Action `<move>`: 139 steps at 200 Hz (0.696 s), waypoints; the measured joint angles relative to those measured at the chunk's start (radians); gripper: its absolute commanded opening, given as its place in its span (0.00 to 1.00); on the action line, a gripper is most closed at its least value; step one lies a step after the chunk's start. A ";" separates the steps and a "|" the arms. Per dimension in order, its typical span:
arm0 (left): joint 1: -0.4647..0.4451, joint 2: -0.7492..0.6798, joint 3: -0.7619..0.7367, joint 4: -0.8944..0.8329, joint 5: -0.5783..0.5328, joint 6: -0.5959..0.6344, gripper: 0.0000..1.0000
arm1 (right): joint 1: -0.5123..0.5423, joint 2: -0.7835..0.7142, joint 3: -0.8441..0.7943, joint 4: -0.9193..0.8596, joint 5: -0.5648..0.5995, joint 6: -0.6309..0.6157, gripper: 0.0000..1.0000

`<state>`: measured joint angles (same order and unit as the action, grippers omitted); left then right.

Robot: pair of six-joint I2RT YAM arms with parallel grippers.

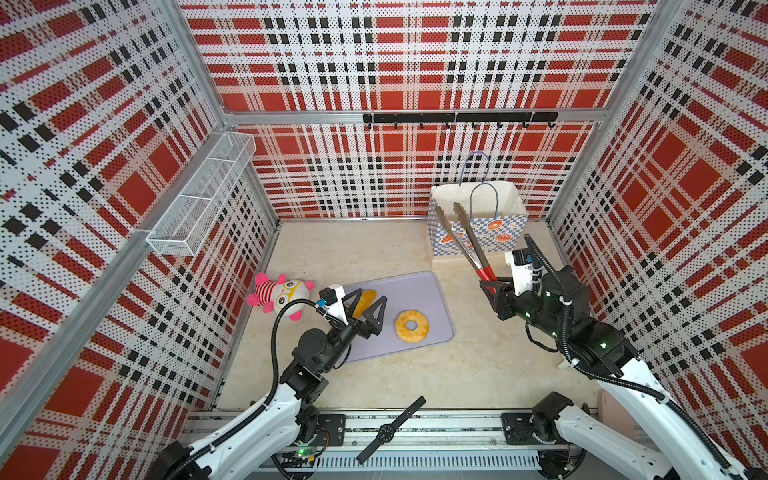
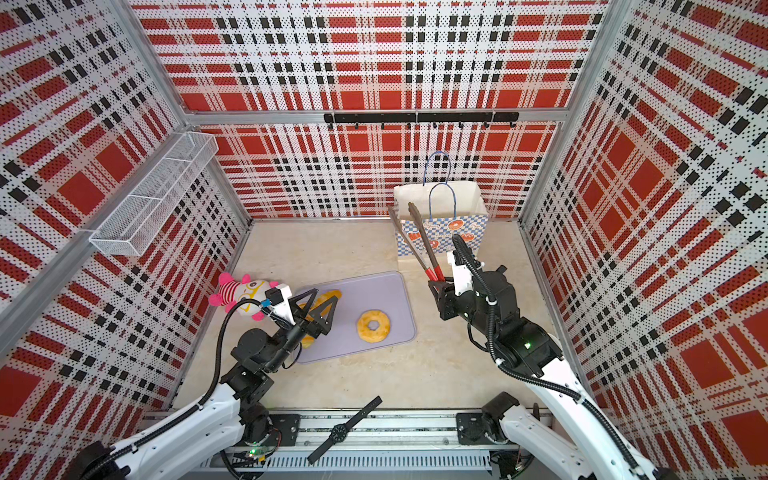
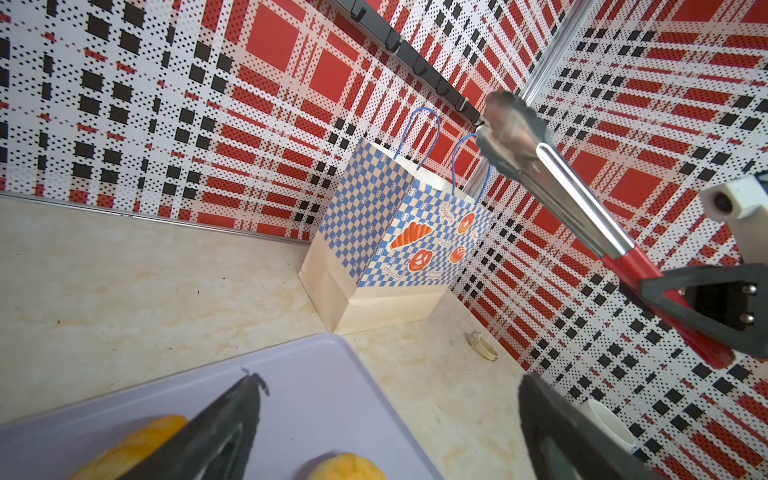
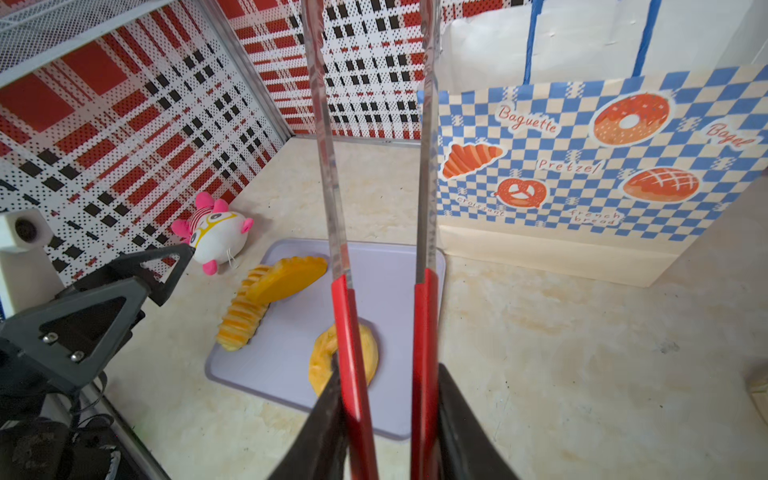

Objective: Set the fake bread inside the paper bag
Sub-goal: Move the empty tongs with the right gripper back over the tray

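Note:
The paper bag [image 1: 503,237] [image 2: 465,230] stands open at the back right, checker-printed with blue handles. My right gripper [image 1: 490,282] [image 4: 388,378] is shut on the red handles of metal tongs [image 1: 465,241] [image 4: 340,166]. The tongs' arms are apart and empty, with their tips over the bag's left rim. Fake bread lies on a lilac tray [image 1: 419,291]: a ring doughnut [image 1: 411,326] [image 4: 365,357] and two ridged long loaves [image 4: 286,276], one leaning on the other. My left gripper [image 1: 371,296] [image 3: 390,380] hangs open high above the loaves, holding nothing.
A pink-striped plush doll [image 1: 278,293] lies left of the tray by the wall. A black wristwatch [image 1: 390,430] rests on the front rail. A wire basket [image 1: 199,195] hangs on the left wall and a hook rail [image 1: 457,117] on the back wall.

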<state>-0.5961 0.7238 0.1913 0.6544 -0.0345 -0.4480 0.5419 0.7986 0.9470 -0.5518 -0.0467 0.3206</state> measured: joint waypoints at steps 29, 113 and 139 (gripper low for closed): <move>0.002 0.004 0.000 -0.001 -0.005 -0.004 0.98 | 0.050 0.040 -0.041 -0.050 0.010 -0.003 0.35; 0.008 0.103 0.008 -0.021 -0.019 -0.024 0.98 | 0.183 0.067 -0.155 -0.096 0.054 0.029 0.35; 0.008 0.156 0.044 -0.057 -0.026 -0.033 0.98 | 0.185 0.060 -0.174 -0.144 0.053 0.048 0.35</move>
<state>-0.5877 0.8795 0.2352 0.5972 -0.0605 -0.4812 0.7265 0.8581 0.7734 -0.6956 0.0063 0.3687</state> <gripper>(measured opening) 0.982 0.354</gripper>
